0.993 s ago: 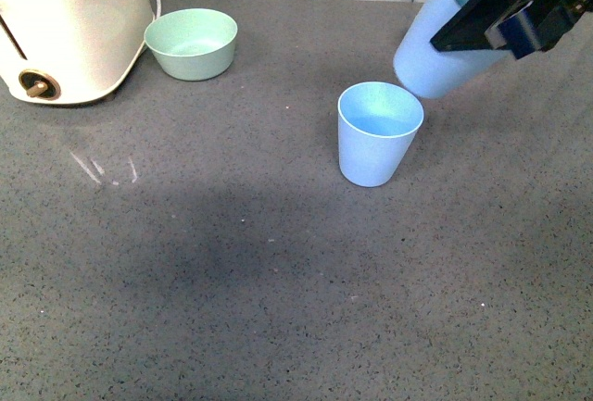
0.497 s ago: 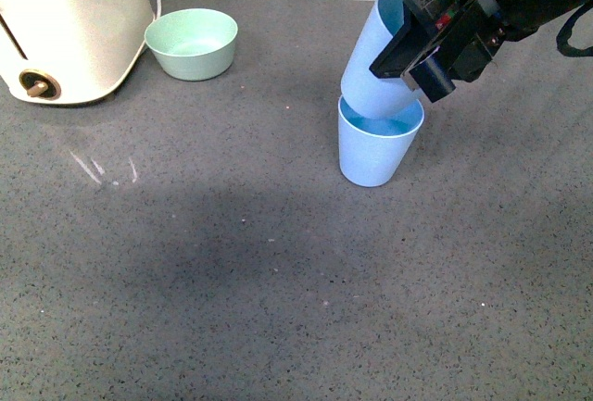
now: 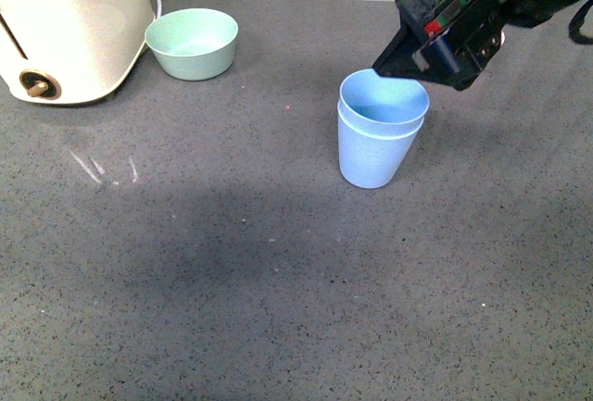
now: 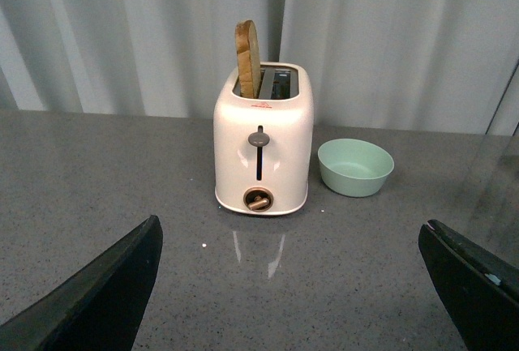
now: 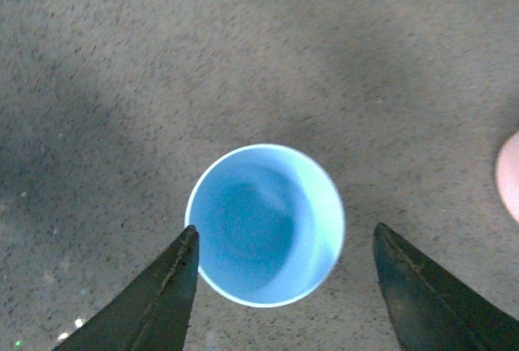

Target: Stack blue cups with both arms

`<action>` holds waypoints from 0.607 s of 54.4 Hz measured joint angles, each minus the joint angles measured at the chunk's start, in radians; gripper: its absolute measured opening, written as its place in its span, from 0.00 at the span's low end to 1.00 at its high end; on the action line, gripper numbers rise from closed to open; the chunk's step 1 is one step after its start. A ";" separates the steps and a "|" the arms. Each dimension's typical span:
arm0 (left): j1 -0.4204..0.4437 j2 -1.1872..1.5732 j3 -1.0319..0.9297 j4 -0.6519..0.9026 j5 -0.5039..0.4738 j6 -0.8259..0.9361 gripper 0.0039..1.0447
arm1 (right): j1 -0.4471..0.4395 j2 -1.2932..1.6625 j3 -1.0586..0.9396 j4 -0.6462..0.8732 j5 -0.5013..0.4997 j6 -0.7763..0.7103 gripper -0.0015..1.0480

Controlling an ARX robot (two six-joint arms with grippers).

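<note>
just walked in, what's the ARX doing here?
Cup stacking, and the stack looks done. One light-blue tapered plastic tumbler sits nested upright in its identical twin on the grey speckled counter. The right gripper hovers open above them, a finger on either side of the rim, apparently not touching. The left gripper is open and empty, facing a cream toaster and a mint-green bowl, away from the cups.

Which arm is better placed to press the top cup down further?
Right. The right claw hangs open directly over the nested blue cups; the left claw faces the toaster, cups out of its view.
</note>
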 joint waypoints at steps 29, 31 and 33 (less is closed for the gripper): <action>0.000 0.000 0.000 0.000 0.000 0.000 0.92 | -0.166 -0.458 -0.742 1.040 0.428 0.478 0.16; 0.000 0.000 0.000 0.000 0.000 0.000 0.92 | -0.177 -0.480 -0.772 1.043 0.417 0.481 0.09; 0.000 0.000 0.000 0.000 0.000 0.000 0.92 | -0.186 -0.501 -0.801 1.046 0.405 0.482 0.02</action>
